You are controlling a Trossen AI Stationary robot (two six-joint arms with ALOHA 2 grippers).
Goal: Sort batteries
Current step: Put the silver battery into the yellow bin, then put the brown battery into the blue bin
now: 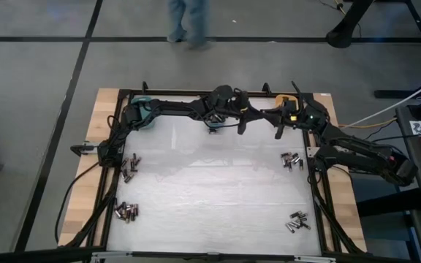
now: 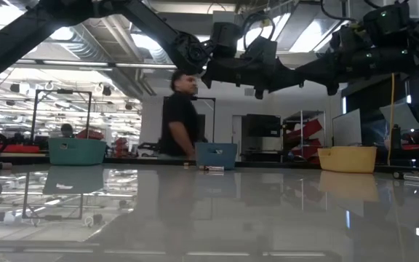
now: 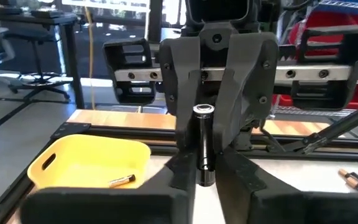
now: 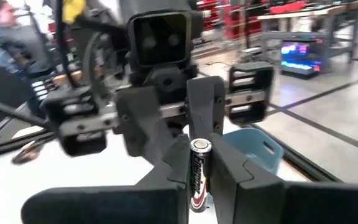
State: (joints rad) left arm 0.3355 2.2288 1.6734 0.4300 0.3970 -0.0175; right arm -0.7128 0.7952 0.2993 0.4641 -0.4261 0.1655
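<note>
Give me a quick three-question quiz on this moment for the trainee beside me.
1. True or false: the yellow bin has nothing in it.
2. Where is the battery that the arms are working on?
A. Dropped into the blue bin
B. In the air between the left claw and the right claw
C. In a person's hand
3. How many piles of batteries lie on the table in the high view?

Key: 1. False, one cell lies inside. 2. B. 3. Four, one towards each corner.
</note>
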